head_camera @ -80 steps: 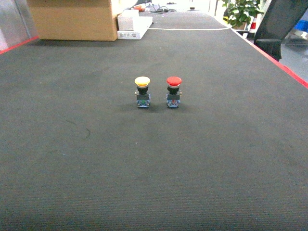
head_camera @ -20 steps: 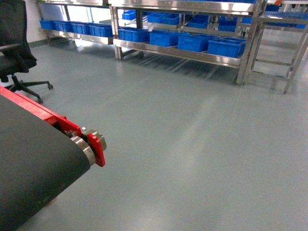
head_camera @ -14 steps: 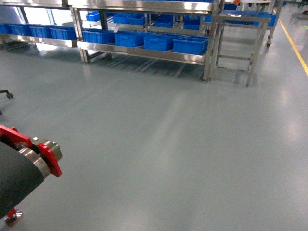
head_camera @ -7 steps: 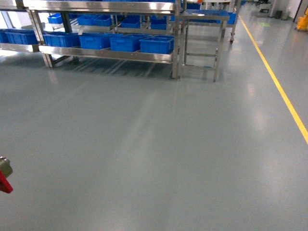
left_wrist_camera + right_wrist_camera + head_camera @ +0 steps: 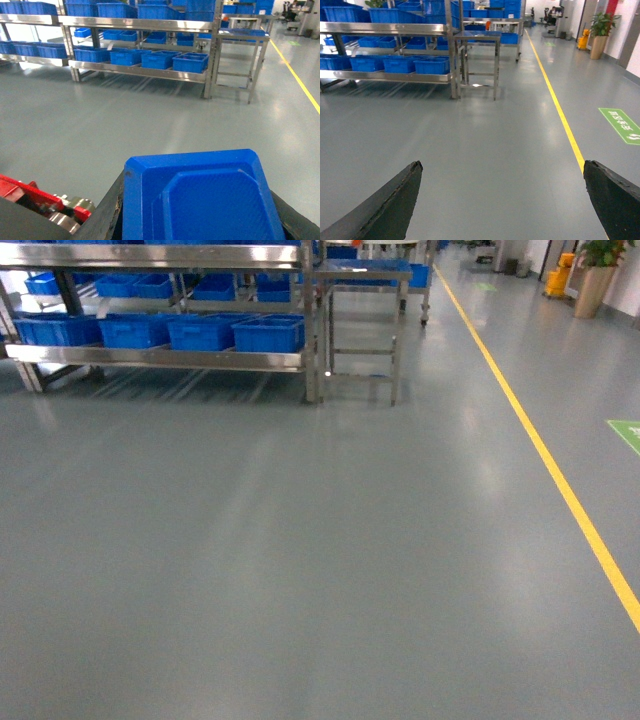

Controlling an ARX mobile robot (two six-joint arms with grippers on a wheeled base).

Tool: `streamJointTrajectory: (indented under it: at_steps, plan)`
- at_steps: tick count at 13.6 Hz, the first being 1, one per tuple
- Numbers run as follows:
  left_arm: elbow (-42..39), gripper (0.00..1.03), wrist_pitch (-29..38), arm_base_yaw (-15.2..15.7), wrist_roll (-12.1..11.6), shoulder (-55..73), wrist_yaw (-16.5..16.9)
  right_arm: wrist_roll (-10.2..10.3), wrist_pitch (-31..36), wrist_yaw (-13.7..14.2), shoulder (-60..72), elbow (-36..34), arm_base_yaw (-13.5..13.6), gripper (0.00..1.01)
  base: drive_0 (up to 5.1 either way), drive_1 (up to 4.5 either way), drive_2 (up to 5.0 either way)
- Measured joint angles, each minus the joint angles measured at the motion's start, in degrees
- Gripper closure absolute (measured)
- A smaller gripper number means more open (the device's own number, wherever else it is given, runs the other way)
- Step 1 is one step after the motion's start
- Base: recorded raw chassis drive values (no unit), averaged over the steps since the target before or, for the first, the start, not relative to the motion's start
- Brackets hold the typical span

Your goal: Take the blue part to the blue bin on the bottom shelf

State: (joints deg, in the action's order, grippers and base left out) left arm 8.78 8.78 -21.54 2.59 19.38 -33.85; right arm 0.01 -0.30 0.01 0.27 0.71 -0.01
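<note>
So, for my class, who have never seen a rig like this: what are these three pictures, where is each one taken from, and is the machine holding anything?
This is a wheeled robot with two arms, each ending in a gripper, a two-fingered claw. One picture comes from a camera on its head, looking across a grey floor towards a steel rack; the bottom shelf carries a row of blue bins. A yellow line runs along the floor.

The other two come from cameras on the wrists. In the left one, the left gripper is closed on a blue part, which fills the foreground. In the right one, the right gripper is open and empty: you see only its two dark fingers at the bottom corners.
</note>
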Motion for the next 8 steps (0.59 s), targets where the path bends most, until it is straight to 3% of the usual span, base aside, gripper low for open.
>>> streamJointTrajectory:
  at_steps: [5,8]
  plan:
    - [0.0,0.59,0.0,0.0,0.0,0.0,0.0,0.0,0.0,0.0,0.0,0.0,0.0,0.03,-1.7,-1.74,-1.7]
    - [0.0,0.59,0.0,-0.1,0.0,0.0,0.2,0.0,0.0,0.0,0.0,0.0,0.0,0.03,-0.1,-0.08,-0.1]
